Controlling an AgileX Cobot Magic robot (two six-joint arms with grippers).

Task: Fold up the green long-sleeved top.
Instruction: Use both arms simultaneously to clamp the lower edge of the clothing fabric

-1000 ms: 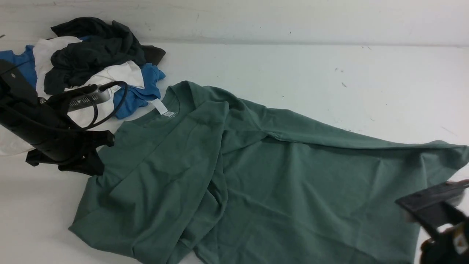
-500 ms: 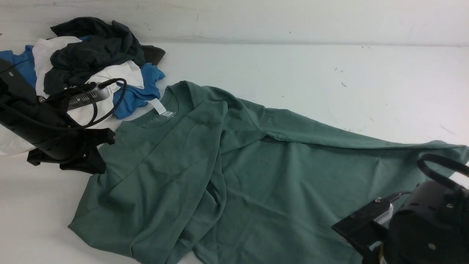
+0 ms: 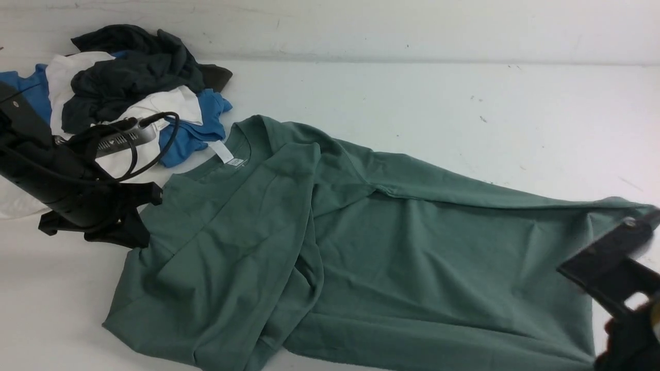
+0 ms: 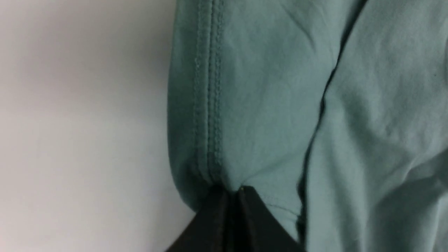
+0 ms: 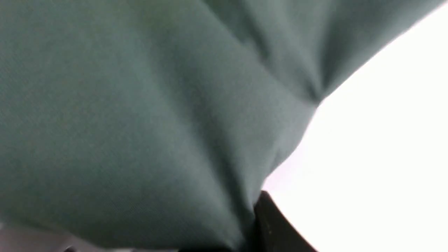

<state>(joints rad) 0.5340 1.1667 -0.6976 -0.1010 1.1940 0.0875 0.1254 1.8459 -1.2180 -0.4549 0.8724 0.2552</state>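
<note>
My left claw (image 4: 232,191) is pinched tight on a stitched edge of the green long-sleeved top (image 3: 392,257). My right claw (image 5: 253,218) has the far-right edge bunched between closed jaws. The top lies spread between them on a white table (image 3: 412,98). Its white neck tag (image 3: 223,150) is too small to read. Other garments (image 3: 129,87) are heaped at far left.

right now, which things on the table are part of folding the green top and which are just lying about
In the job:
green long-sleeved top, spread in the middle
left gripper, shut on its stitched edge
right gripper, pinching its cloth on the right side

Just lying about, heaped at the far left:
black garment
white garment
blue garment
</note>
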